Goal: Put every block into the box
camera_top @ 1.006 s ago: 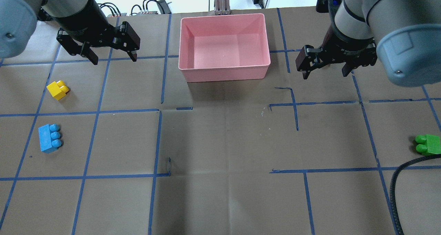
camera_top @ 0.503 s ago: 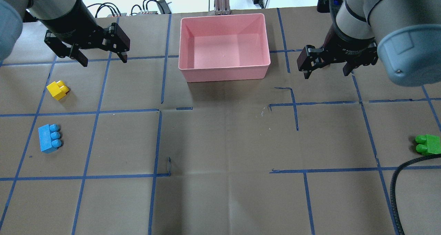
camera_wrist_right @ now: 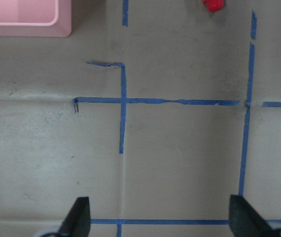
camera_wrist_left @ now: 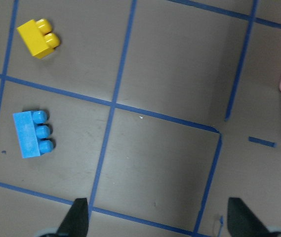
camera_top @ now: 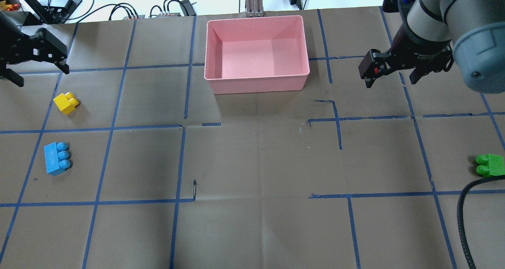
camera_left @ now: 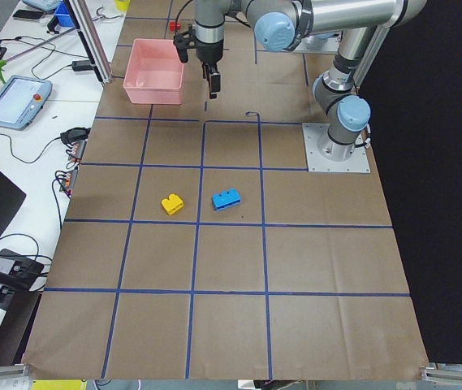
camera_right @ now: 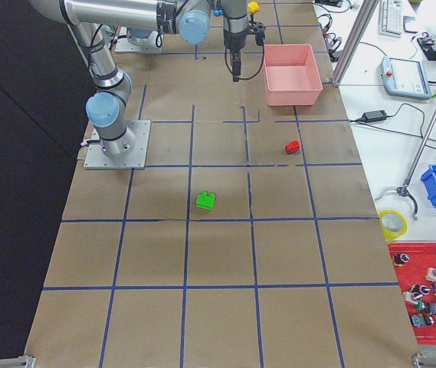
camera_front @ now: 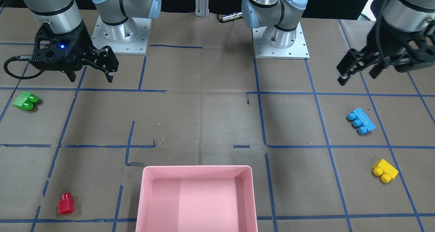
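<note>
The pink box (camera_top: 256, 79) stands empty at the far middle of the table, also in the front view (camera_front: 197, 169). The yellow block (camera_top: 66, 103) and the light blue block (camera_top: 56, 158) lie at the left, both in the left wrist view (camera_wrist_left: 38, 38) (camera_wrist_left: 31, 140). The green block (camera_top: 489, 165) lies at the right edge. The red block (camera_front: 65, 203) lies right of the box and shows in the right wrist view (camera_wrist_right: 213, 4). My left gripper (camera_top: 41, 75) is open and empty, above and beyond the yellow block. My right gripper (camera_top: 390, 81) is open and empty, right of the box.
The table is covered in brown paper with a blue tape grid. A black cable (camera_top: 461, 221) hangs over the near right corner. The two arm bases (camera_front: 119, 34) (camera_front: 280, 38) stand on the robot's side. Cables and devices (camera_top: 173, 4) lie beyond the far edge.
My left gripper has moved left, toward the table's left edge, staying open. My right gripper has shifted a little to the right, staying open. The blocks and box have not moved.
</note>
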Controlling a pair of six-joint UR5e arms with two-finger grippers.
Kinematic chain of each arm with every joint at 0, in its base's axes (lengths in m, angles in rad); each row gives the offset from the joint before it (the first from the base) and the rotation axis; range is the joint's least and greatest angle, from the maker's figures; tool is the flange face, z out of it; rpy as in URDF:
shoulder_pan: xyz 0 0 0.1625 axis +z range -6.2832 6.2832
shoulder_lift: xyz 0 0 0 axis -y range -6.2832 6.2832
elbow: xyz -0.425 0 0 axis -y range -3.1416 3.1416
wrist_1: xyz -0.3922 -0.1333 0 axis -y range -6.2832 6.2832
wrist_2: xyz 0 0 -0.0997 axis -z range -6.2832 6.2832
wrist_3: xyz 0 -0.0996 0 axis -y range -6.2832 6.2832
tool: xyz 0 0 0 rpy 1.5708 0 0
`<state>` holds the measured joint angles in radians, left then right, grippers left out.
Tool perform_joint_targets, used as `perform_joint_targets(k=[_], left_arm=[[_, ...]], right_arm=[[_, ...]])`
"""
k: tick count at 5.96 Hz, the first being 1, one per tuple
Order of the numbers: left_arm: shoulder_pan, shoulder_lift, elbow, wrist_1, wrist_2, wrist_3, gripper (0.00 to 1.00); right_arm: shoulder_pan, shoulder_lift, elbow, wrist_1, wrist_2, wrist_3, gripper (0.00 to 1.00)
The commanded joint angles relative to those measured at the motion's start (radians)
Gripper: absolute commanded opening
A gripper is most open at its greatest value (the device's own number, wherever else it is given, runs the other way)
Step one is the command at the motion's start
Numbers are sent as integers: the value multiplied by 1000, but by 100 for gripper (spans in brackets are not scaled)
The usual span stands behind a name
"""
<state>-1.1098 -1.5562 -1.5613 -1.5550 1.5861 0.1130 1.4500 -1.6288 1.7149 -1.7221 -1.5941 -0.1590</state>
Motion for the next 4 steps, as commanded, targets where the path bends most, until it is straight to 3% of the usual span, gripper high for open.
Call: perform_joint_targets(k=[1, 2, 3, 4], left_arm=[[273, -48, -11, 13, -3, 129, 100], [294, -67, -14, 15, -3, 113, 100], [294, -67, -41, 15, -3, 112, 100], [294, -68, -102, 68, -6, 100, 100]], right_arm=[[-199, -6, 5, 10, -3, -228, 100], [-297, -6, 18, 7, 5, -328, 100], [-316, -6, 70, 1, -1, -344, 100], [-341, -5, 113, -76, -70, -376, 100]])
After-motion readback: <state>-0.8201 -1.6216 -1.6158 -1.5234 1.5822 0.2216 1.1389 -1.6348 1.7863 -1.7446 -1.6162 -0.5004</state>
